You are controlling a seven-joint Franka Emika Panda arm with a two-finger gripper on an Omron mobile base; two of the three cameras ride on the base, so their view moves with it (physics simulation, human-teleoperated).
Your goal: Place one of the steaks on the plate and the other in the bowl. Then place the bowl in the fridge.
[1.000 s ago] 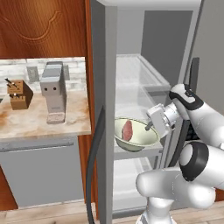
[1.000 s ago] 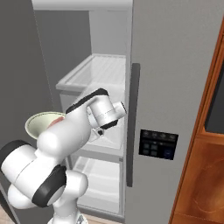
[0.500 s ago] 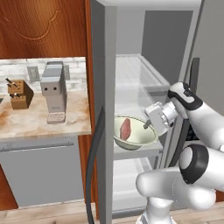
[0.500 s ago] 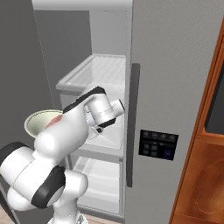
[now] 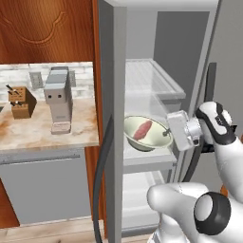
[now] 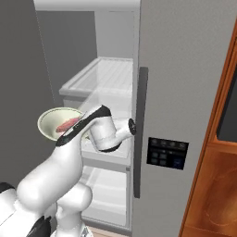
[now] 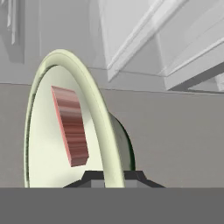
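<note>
The fridge (image 6: 185, 69) stands with its left door (image 5: 114, 85) swung open. My gripper (image 5: 169, 134) is shut on the right rim of the pale greenish bowl (image 5: 152, 141), holding it just above the middle shelf (image 5: 147, 160) at the front of the open compartment. One pink-red steak (image 5: 143, 129) lies in the bowl. From the other side, the bowl (image 6: 51, 121) with the steak (image 6: 68, 124) hangs left of my white hand. In the hand view my gripper (image 7: 114, 178) pinches the bowl rim (image 7: 100, 118), with the steak (image 7: 70, 131) inside. The plate is out of view.
A glass upper shelf (image 5: 152, 78) sits above the bowl, and a lower shelf (image 6: 109, 187) below it. Left of the fridge, a counter (image 5: 42, 135) carries a knife block (image 5: 21, 102) and a grey coffee machine (image 5: 59, 99). Wooden cabinetry (image 6: 215, 185) stands right of the fridge.
The bowl, still gripped, has risen slightly and edged further in over the middle shelf. The base and the fridge door have not moved.
</note>
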